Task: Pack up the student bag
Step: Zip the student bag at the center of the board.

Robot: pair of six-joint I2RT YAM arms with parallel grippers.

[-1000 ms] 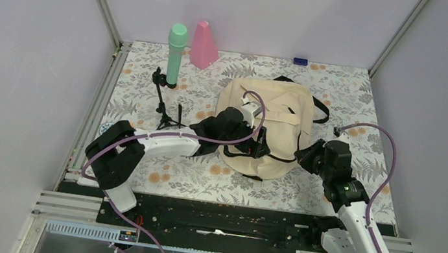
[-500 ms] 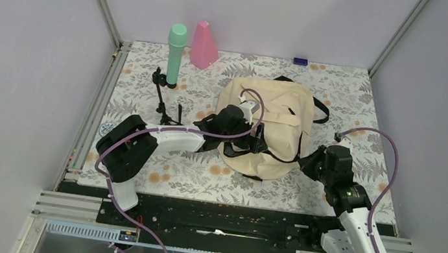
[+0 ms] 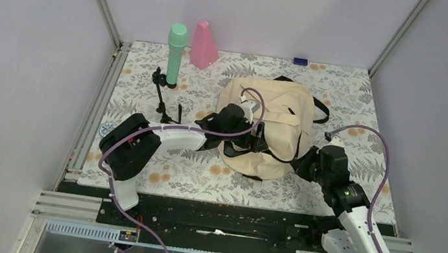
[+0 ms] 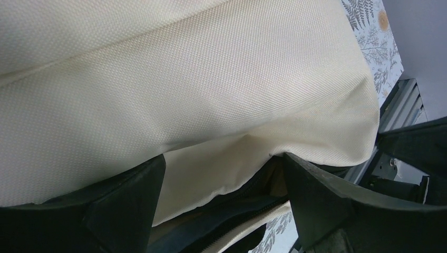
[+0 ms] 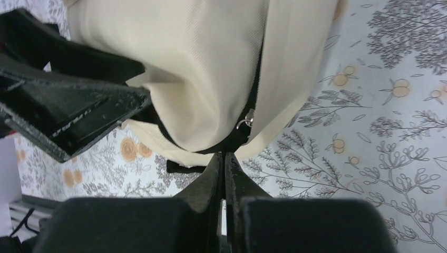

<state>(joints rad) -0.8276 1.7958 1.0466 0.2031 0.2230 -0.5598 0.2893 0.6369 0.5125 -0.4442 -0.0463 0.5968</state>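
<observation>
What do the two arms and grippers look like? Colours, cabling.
Left arm and right arm: white links, black joint housings, a purple cable looping along each. Left gripper and right gripper: black, two flat wedge-shaped fingers.

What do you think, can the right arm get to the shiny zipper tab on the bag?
Probably yes. The zipper tab hangs on the student bag's near edge, right ahead of the right arm's shut jaws, with nothing between them. They would need opening first.
</observation>
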